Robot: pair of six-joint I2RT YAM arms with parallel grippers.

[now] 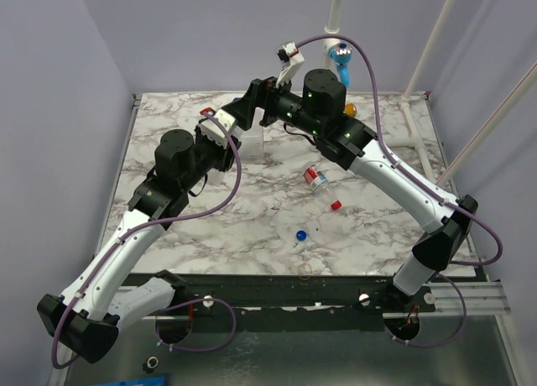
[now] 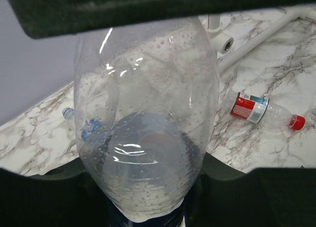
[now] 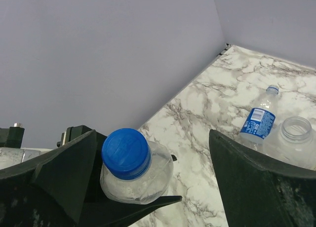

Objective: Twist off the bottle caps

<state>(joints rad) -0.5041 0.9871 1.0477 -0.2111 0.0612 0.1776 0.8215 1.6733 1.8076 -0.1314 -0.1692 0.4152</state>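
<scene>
Crinkly clear bottle pinched by left end effector; right end effector spread around blue cap.

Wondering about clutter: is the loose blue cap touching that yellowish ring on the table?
Apart. The top view shows bare table between blue cap and ring.

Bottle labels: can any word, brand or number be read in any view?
Red-label bottle: label print too blurred to read.
Blue-label bottle: white print too small to read.
Held clear bottle: no readable print.
No other text anywhere.
</scene>
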